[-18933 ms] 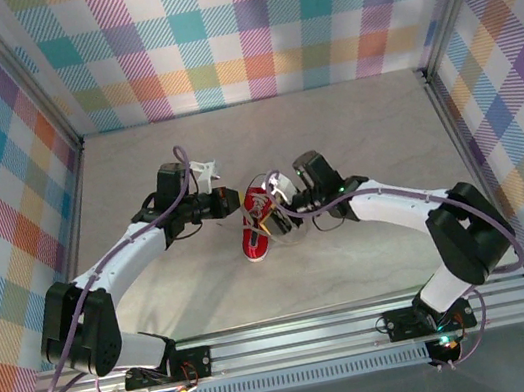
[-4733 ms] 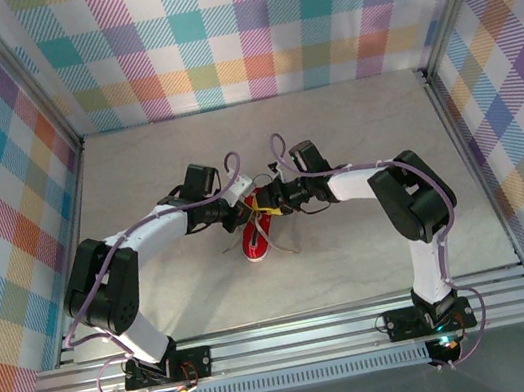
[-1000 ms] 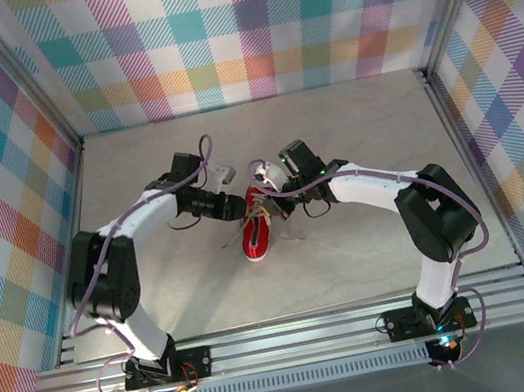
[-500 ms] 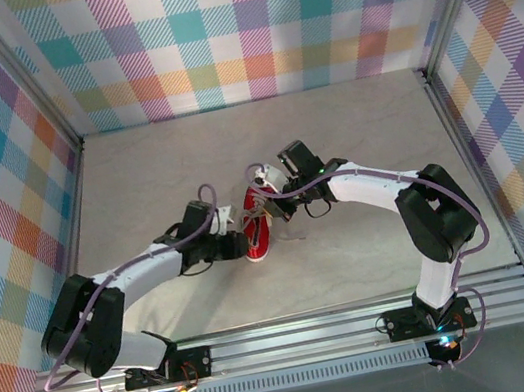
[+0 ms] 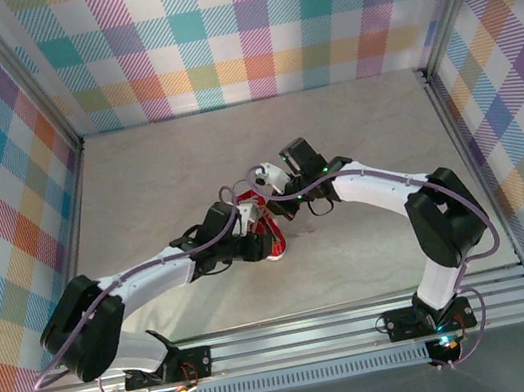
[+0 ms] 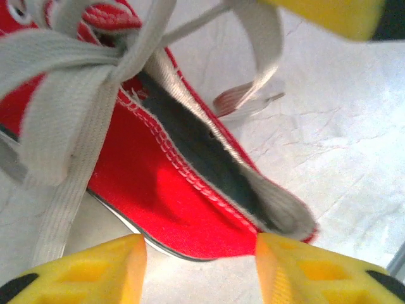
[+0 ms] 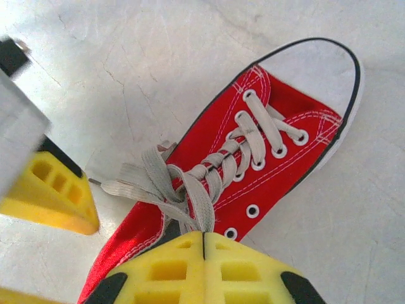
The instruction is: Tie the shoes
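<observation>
The shoe [image 7: 272, 145] is a small red sneaker with a white toe cap, lying on the table. Its grey laces [image 7: 158, 183] are bunched in a loose tangle above the tongue. My right gripper [image 7: 204, 244] is shut on a strand of lace that runs up between its yellow pads, just over the shoe's opening. My left gripper [image 6: 199, 269] is open at the shoe's [image 6: 145, 183] heel, one yellow finger on either side of the heel's edge, nothing pinched. In the top view both grippers, left [image 5: 251, 232] and right [image 5: 266, 200], crowd the shoe [image 5: 272, 242] at mid-table.
The pale marbled table [image 5: 362, 128] lies bare around the shoe. Checked walls close it in at the back and both sides, with an aluminium rail [image 5: 297, 337] along the near edge. The left arm reaches in low from the near left.
My left arm has swung from the far left of the shoe round to its near side, ending open at the heel. The right gripper has closed on the lace.
</observation>
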`<state>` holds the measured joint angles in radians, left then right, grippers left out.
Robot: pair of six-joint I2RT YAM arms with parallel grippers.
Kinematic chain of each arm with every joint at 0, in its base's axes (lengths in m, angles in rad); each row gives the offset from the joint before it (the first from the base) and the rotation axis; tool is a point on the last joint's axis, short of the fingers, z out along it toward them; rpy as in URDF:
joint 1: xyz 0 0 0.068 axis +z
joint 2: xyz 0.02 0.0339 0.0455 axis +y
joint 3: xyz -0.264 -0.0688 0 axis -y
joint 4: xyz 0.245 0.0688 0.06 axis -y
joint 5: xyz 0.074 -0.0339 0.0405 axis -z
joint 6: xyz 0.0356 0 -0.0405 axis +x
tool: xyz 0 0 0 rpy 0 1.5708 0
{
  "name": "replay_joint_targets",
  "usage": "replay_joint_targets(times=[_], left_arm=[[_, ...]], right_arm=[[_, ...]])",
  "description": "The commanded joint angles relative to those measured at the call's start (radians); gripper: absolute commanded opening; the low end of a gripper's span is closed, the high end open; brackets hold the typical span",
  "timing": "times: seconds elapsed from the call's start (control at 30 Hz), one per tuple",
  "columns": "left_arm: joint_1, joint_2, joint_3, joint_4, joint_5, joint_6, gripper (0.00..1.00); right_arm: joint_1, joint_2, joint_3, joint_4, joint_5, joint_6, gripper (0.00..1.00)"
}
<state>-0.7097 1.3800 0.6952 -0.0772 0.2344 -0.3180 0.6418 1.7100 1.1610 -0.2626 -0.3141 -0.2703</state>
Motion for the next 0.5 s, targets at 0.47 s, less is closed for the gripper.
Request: replay_joint_targets(times=[0.47], left_arm=[[0.282,0.092,0.199,0.023,0.335,0.444,0.61]], right_arm=[[0.012,-0.016,-0.053,0.144,-0.032,-0.125,0.00]])
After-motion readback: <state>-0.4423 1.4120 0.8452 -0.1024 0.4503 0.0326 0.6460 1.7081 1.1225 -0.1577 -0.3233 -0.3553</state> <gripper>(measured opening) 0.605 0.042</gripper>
